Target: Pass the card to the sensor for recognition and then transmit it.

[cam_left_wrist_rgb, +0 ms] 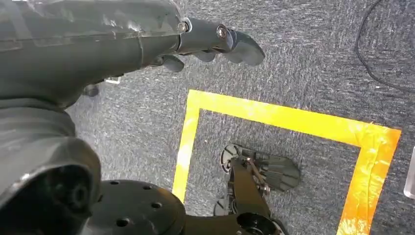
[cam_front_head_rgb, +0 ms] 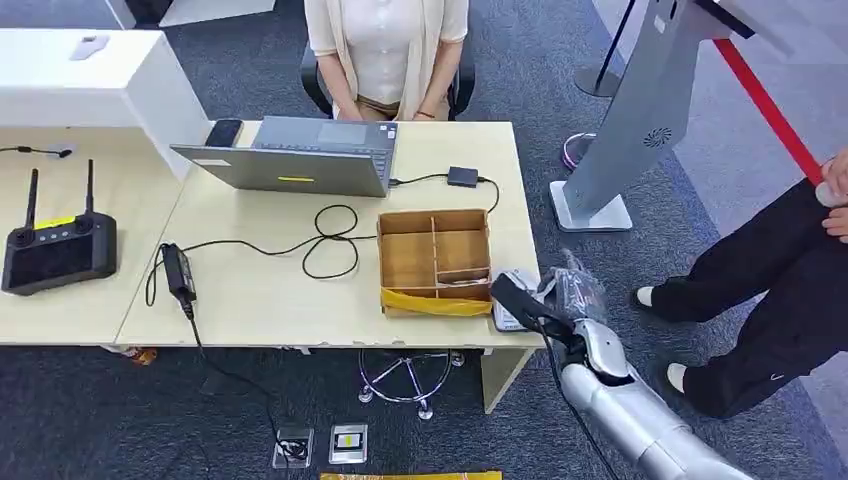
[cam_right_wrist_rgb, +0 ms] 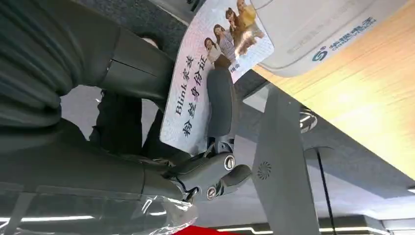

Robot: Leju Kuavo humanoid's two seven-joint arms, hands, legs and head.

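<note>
Risk: my grip on the card [cam_right_wrist_rgb: 215, 63] is a thin pinch across its middle, so I judge it could twist or slip out as I bring it over the sensor [cam_front_head_rgb: 512, 300], most likely if its edge catches the sensor's housing.
Second risk: the sensor sits at the very corner of the counter [cam_front_head_rgb: 260, 290], lower right of centre in the head view, so a push from my hand could slide it off the edge.
Third risk: a person's legs [cam_front_head_rgb: 760, 290] stand close at the right of the frame, near my arm's path.
Right hand [cam_front_head_rgb: 545, 300]: my fingers [cam_right_wrist_rgb: 221, 105] are closed on the card, one lying flat across its printed face, with part of the card already overlapping the pale sensor body.
Left hand [cam_left_wrist_rgb: 215, 44]: hangs over the carpet beside yellow floor tape [cam_left_wrist_rgb: 293, 120]; fingers open and extended, holding and touching nothing.
Card location: in my right hand, at the sensor, just right of the cardboard box [cam_front_head_rgb: 435, 262].
</note>
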